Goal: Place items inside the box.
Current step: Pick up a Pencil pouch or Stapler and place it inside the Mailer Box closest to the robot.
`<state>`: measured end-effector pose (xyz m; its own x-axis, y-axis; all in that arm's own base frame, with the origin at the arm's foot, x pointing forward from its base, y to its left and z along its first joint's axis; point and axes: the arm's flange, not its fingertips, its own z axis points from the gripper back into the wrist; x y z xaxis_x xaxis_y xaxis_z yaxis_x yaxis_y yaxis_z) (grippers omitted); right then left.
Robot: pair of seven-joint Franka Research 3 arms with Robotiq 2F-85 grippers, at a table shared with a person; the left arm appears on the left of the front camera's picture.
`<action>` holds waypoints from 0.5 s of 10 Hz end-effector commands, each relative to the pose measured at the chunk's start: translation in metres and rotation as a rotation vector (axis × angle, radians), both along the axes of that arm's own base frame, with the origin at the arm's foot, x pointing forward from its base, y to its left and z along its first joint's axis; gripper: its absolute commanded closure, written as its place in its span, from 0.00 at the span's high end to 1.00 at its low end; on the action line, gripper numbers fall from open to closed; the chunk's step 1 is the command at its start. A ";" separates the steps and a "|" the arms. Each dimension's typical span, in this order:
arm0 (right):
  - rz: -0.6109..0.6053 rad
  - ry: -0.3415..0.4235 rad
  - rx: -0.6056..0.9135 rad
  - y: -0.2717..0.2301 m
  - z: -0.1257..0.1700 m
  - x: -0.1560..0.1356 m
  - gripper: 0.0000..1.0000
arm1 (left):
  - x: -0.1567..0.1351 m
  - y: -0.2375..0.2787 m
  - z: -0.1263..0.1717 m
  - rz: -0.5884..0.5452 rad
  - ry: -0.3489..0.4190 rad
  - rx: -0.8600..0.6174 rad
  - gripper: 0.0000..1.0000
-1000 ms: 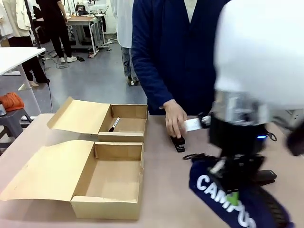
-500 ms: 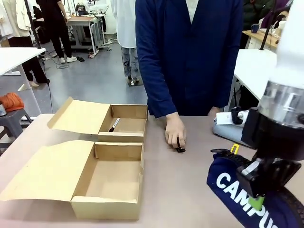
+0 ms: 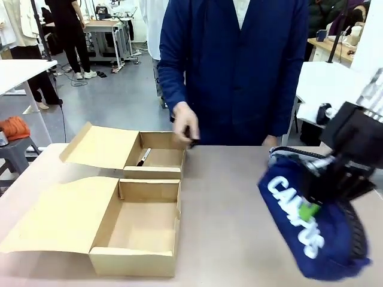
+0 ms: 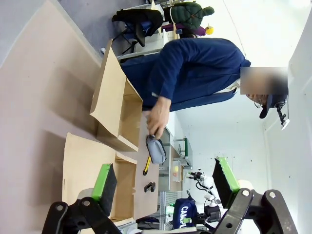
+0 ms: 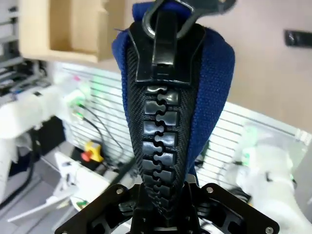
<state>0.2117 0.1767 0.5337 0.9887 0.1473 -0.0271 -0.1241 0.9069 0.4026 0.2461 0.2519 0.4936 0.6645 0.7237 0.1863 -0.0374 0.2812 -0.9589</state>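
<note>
My right gripper [image 3: 311, 210] is shut on the long navy pencil case [image 3: 299, 224] with white lettering and holds it tilted above the table's right side. In the right wrist view its black zip [image 5: 158, 122] runs up from between my right gripper's [image 5: 165, 217] fingers. A marker [image 3: 144, 156] lies in the far cardboard box [image 3: 164, 141]. The near box [image 3: 149, 190] stands open in front of it. The person's hand [image 3: 184, 127] holds a small black thing over the far box's right corner. My left gripper [image 4: 163, 180] stands open high above the table.
The left wrist view shows a grey pouch [image 4: 156, 149], a yellow utility knife [image 4: 146, 165] and a black stapler [image 4: 149, 186] lying on the table to the right of the boxes. Both box lids [image 3: 99, 145] fold out to the left. The person stands at the far edge.
My right gripper has lifted and tilted the pencil case. The person's hand has gone from the table's middle up to the far box with the small black thing.
</note>
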 end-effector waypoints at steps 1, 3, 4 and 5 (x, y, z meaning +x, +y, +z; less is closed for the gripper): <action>-0.081 -0.027 0.135 0.046 -0.013 0.027 0.06 | 0.000 -0.001 0.001 -0.004 -0.027 0.000 1.00; -0.134 -0.031 0.203 0.095 -0.016 0.053 0.06 | 0.000 -0.001 0.001 -0.004 -0.027 0.000 1.00; -0.143 -0.054 0.204 0.128 -0.024 0.063 0.06 | 0.000 -0.001 0.001 -0.004 -0.027 0.000 1.00; -0.154 -0.094 0.191 0.163 -0.036 0.079 0.06 | 0.000 -0.001 0.001 -0.004 -0.027 0.000 1.00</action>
